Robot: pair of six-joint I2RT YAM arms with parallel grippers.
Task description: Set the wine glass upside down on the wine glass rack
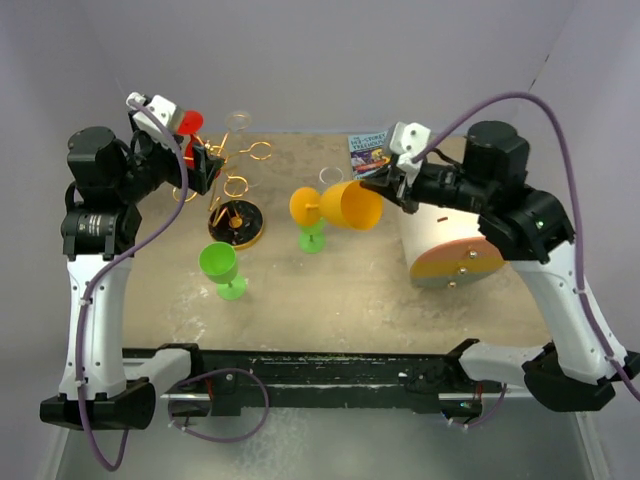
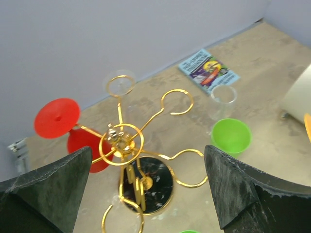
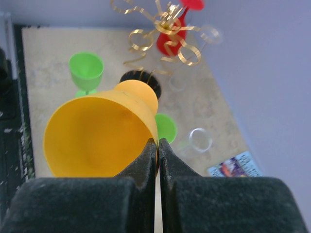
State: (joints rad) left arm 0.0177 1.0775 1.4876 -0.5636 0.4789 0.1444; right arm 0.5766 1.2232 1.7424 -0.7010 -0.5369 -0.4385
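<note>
The orange wine glass [image 1: 345, 205] lies on its side in the air above the table's middle, its foot pointing left. My right gripper [image 1: 385, 188] is shut on its rim, as the right wrist view [image 3: 158, 143] shows, with the bowl [image 3: 97, 141] filling the left. The gold wire rack [image 1: 237, 185] stands on its black disc base [image 1: 238, 224] at the back left, and a red glass [image 1: 188, 125] hangs upside down on it. My left gripper [image 1: 205, 168] is open and empty just left of the rack, with the loops [image 2: 121, 141] between its fingers [image 2: 248, 189].
A green glass [image 1: 222, 268] stands in front of the rack and another [image 1: 312, 238] under the orange glass. A clear glass stands at the back, and another hangs upside down on the rack. A booklet [image 1: 368, 150] lies at the back, and a white cylinder [image 1: 450, 245] sits at the right.
</note>
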